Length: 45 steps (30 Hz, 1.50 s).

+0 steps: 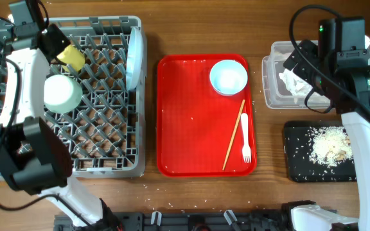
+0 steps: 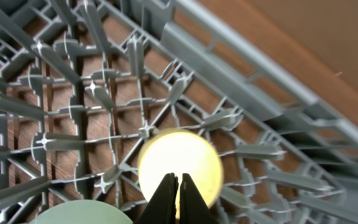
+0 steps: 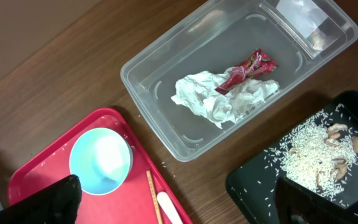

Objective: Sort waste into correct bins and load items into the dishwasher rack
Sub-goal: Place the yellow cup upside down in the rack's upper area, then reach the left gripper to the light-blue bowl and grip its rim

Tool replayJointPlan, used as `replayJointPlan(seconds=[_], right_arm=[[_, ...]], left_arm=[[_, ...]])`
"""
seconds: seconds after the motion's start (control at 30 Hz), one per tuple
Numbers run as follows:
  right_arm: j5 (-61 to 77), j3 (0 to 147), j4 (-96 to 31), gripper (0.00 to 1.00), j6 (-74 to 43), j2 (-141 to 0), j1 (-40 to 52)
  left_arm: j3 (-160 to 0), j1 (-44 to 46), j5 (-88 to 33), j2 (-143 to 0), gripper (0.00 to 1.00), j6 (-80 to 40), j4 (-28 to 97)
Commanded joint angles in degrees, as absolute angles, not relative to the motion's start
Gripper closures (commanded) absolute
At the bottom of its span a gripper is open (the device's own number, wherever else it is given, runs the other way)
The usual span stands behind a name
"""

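Left claw [image 2: 179, 190]: pressed almost together, not holding the yellow cup [image 2: 179, 165].
Right claw [image 3: 180, 199]: spread wide, holding nothing.
Cup position: right at the left claw's tips, resting on the pegs of the dishwasher rack [image 1: 108, 138], with a pale bowl [image 1: 61, 93] just beside.
Handling: it looks light, stiff and smooth. You have no hold on it now.
Axis: tilted, running on from your fingers, round end facing the wrist.

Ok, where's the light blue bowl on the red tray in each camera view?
Overhead: the bowl sits in the top right corner of the red tray.
Left wrist: not in view.
Right wrist: the bowl is at lower left, on the tray.
Shared landmark: the red tray under it.
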<state>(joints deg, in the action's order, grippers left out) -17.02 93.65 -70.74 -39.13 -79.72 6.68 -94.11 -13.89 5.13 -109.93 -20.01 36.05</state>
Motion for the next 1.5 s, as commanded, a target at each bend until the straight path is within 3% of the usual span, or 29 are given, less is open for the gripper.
replayJointPlan(seconds=[0.0,0.13,0.23,0.37,0.4,0.43,0.47,0.67,0.83,1.03,1.1,1.33,1.47], right_arm=[[-18.35,94.13,-70.76,0.00,-38.57,-80.16,6.50],[-18.35,94.13,-70.76,0.00,-38.57,-80.16,6.50],[-18.35,94.13,-70.76,0.01,-38.61,-80.16,6.50],[-18.35,94.13,-70.76,0.00,-38.57,-80.16,6.50],[-18.35,94.13,-70.76,0.00,-38.61,-80.16,6.50],[-18.35,94.13,-70.76,0.00,-38.57,-80.16,6.50],[-18.35,94.13,-70.76,0.00,-38.59,-80.16,6.50],[-18.35,94.13,-70.76,0.00,-38.59,-80.16,6.50],[-18.35,94.13,-70.76,0.00,-38.59,-80.16,6.50],[-18.35,94.13,-70.74,0.00,-38.59,-80.16,6.50],[-18.33,94.13,-70.74,0.00,-38.59,-80.16,6.50],[-18.35,94.13,-70.74,0.00,-38.59,-80.16,6.50],[-18.35,94.13,-70.74,0.01,-38.61,-80.16,6.50]], left_arm=[[-94.00,-13.78,-3.66,-105.06,0.96,-21.50,35.83],[-94.00,-13.72,-18.06,-102.48,0.96,-21.47,36.16],[-94.00,-10.98,-35.29,-98.26,0.96,-19.51,36.69],[-94.00,1.69,-36.77,-94.76,0.91,-14.13,36.91],[-94.00,5.30,-36.42,-94.76,0.73,-12.49,36.71],[-93.97,8.91,-35.22,-95.07,0.45,-11.03,36.67],[-93.97,12.23,-33.12,-95.50,0.40,-10.00,36.69],[-93.97,30.98,-15.09,-102.28,0.42,-9.08,36.27],[-93.97,39.77,-12.82,-110.78,0.42,4.23,31.81],[-93.97,42.65,-8.75,-121.89,0.43,12.86,22.85],[-93.97,42.74,-9.54,-123.42,0.47,14.50,23.35],[-93.97,43.57,-10.83,-126.34,0.45,15.03,23.35],[-93.97,43.57,-10.83,-126.56,0.52,15.03,24.51]])
